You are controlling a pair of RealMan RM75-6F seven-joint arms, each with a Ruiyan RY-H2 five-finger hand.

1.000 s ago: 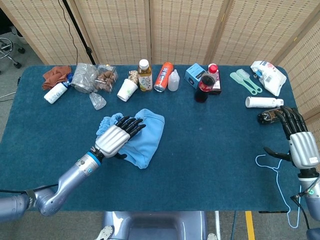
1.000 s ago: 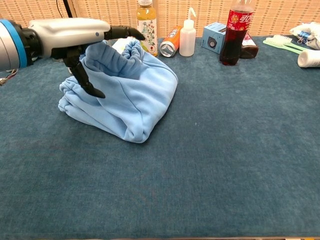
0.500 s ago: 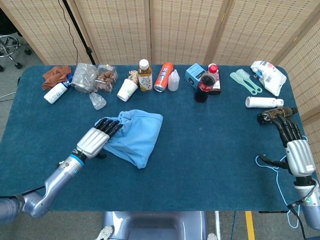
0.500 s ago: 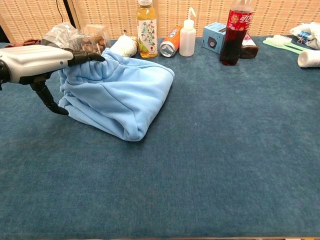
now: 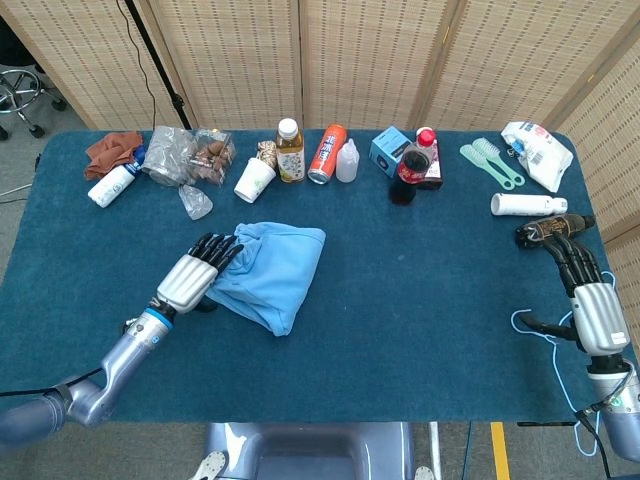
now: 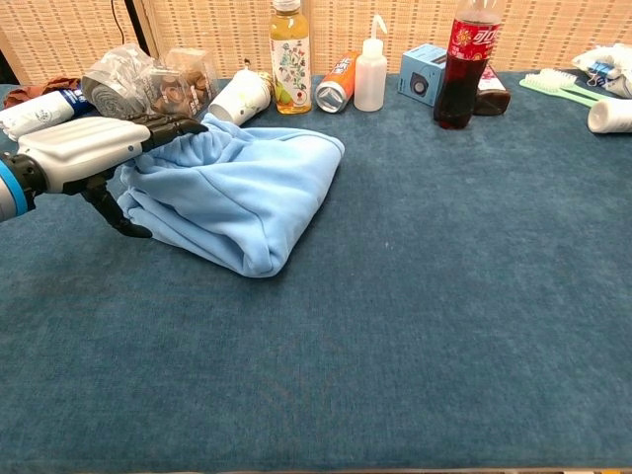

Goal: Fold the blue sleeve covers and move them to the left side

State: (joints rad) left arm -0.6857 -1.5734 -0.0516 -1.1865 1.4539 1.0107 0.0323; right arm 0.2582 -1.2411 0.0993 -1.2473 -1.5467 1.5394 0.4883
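Observation:
The light blue sleeve cover (image 5: 270, 268) lies folded in a soft bundle left of the table's middle, also seen in the chest view (image 6: 242, 188). My left hand (image 5: 194, 273) sits at the bundle's left edge, palm down. Its fingers (image 6: 163, 128) are stretched out and rest on the top of the cloth there, while the thumb (image 6: 117, 215) points down beside the bundle with no fabric pinched. My right hand (image 5: 590, 295) hovers at the table's far right edge with fingers straight and apart, holding nothing; only the head view shows it.
Along the back edge stand a paper cup (image 5: 254, 180), a tea bottle (image 5: 290, 151), an orange can (image 5: 327, 153), a squeeze bottle (image 5: 347, 161), a cola bottle (image 5: 410, 168) and plastic bags (image 5: 180, 157). A white tube (image 5: 525, 204), a dark object (image 5: 545, 232) and a light blue clothes hanger lie near the right hand.
The left hand slid off the top of the bundle to its left edge and dropped lower. The cloth shifted slightly left and settled flatter. The right hand drew back a little.

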